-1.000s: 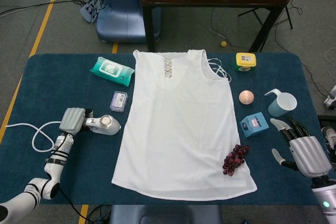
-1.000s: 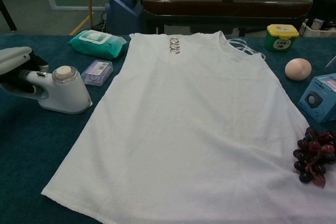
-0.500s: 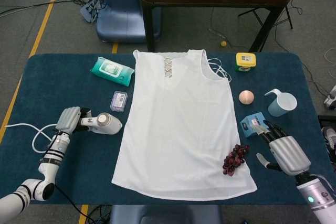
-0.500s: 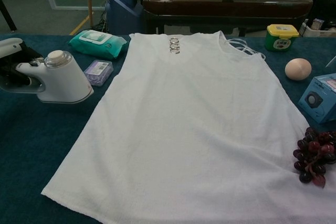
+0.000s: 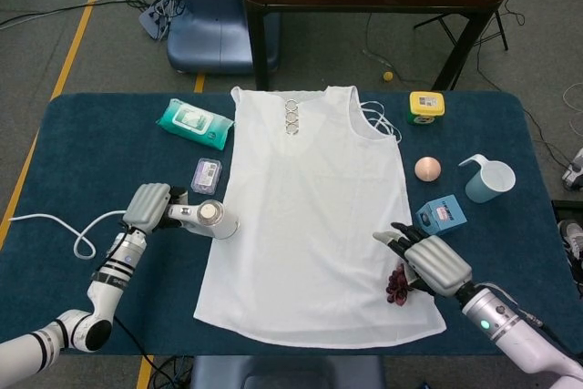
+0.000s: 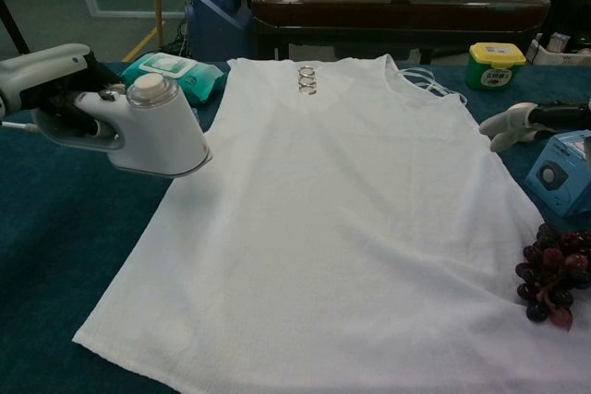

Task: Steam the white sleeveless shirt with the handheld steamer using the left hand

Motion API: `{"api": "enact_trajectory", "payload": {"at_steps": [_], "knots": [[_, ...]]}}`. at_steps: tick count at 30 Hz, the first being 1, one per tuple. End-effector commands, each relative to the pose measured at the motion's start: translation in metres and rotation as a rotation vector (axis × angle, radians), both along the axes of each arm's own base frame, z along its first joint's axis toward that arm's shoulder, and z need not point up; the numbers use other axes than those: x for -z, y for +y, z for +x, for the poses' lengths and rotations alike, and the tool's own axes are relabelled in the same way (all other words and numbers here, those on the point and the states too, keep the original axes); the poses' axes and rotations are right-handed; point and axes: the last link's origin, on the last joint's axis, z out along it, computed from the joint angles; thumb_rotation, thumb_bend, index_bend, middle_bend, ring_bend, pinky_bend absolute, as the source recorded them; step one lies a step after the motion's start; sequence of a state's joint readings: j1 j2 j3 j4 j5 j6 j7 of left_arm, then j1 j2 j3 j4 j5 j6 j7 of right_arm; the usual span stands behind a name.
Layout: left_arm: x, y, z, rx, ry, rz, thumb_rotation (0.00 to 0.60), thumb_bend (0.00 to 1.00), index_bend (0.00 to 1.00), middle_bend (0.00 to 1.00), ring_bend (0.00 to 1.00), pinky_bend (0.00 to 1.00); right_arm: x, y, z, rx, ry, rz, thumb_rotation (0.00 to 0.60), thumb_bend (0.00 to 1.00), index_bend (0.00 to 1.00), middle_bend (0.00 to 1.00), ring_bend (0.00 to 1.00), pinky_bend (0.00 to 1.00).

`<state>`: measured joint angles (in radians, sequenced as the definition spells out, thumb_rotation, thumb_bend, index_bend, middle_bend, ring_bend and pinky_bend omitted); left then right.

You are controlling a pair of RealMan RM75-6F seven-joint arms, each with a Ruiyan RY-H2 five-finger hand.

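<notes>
From the head view, the blue table (image 5: pixel 82 148) carries the white sleeveless shirt (image 5: pixel 314 211) laid flat, the left hand (image 5: pixel 148 206) gripping the handheld steamer (image 5: pixel 205 218) at its left edge, while the chest view shows the right hand (image 6: pixel 526 120) empty, fingers spread.

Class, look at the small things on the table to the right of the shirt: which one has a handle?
The pale blue mug, near the table's right edge. Its handle sticks out on the left. The yellow-lidded jar, the round ball and the blue box have none.

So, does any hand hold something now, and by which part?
The left hand holds the handheld steamer by its handle. The right hand holds nothing, fingers spread above the white shirt.
</notes>
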<state>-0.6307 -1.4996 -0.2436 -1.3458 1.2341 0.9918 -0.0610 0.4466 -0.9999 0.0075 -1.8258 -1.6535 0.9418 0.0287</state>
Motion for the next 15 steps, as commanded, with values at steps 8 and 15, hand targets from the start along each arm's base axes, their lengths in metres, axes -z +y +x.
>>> {"api": "enact_trajectory", "payload": {"at_steps": [8, 15], "knots": [[0.037, 0.011, 0.043, 0.048, 0.019, -0.036, 0.6, 0.23, 0.87, 0.84, 0.71, 0.67, 0.029, -0.014, 0.024, 0.02, 0.013, 0.142, 0.6, 1.0, 0.01, 0.16, 0.06, 0.14], [0.057, 0.019, 0.059, 0.065, 0.045, -0.036, 0.6, 0.23, 0.87, 0.84, 0.71, 0.67, 0.049, -0.027, 0.036, 0.036, 0.012, 0.205, 0.6, 1.0, 0.01, 0.16, 0.04, 0.03]]}}
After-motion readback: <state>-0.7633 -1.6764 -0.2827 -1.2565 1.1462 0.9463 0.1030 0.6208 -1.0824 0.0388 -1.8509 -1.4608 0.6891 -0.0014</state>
